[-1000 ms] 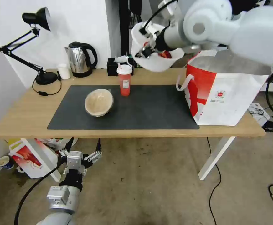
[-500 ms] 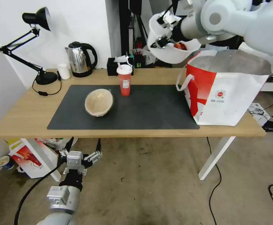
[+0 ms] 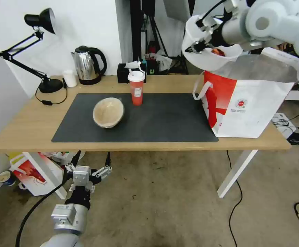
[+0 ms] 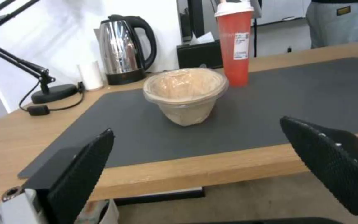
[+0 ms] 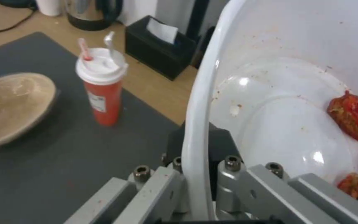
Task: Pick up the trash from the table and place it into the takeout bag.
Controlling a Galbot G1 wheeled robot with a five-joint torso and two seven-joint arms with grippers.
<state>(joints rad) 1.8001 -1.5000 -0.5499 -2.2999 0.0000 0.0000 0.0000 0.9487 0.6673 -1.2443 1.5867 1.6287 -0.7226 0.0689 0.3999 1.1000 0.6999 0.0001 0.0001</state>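
Down at the left, below the table's (image 3: 26,132) front edge, the left gripper (image 3: 87,170) hangs parked with its jaws spread wide and nothing between them. Its wrist view looks across the mat (image 4: 295,93) at the tan bowl (image 4: 185,93), which stands upright on the mat with the red cup (image 4: 234,40) just behind it.

From the head view the tan bowl (image 3: 108,112) sits on the left half of the mat (image 3: 163,120), the red cup (image 3: 136,87) upright close by on its far right side, near the mat's back edge.

Further right the takeout bag (image 3: 249,103) stands open on the table's right end, foil lining showing. Just beyond its far-left corner the right gripper (image 3: 199,46) is clenched on the rim of the white bowl (image 3: 209,58), held tilted in the air. The right wrist view shows the rim (image 5: 197,124) pinched between the jaws and red shells (image 5: 355,115) lying inside the bowl.
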